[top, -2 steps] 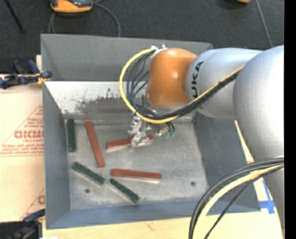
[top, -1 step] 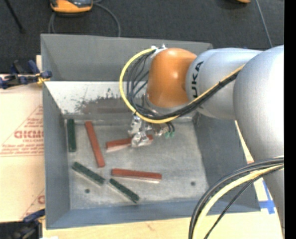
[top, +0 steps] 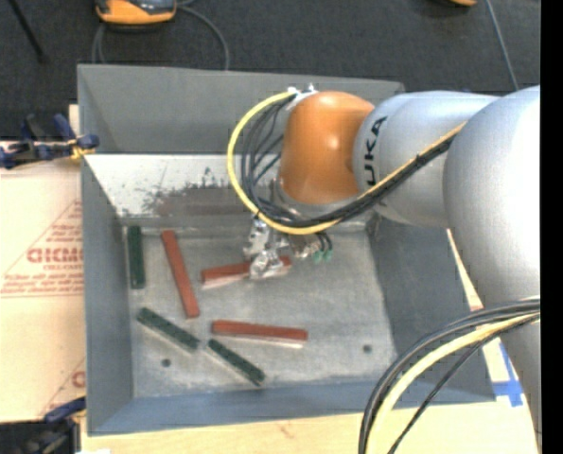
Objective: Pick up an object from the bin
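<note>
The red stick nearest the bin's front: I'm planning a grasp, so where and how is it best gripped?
Probably at the middle of the red stick, coming straight down from above and pinching across its narrow width. It lies flat, long and thin, with bare bin floor along both long sides; a green stick comes near only its left end.

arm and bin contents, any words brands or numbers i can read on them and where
"KUKA": black letters running up the grey arm, right beside its orange cover.
No lettering can be made out on the red sticks or the green sticks lying in the bin.
</note>
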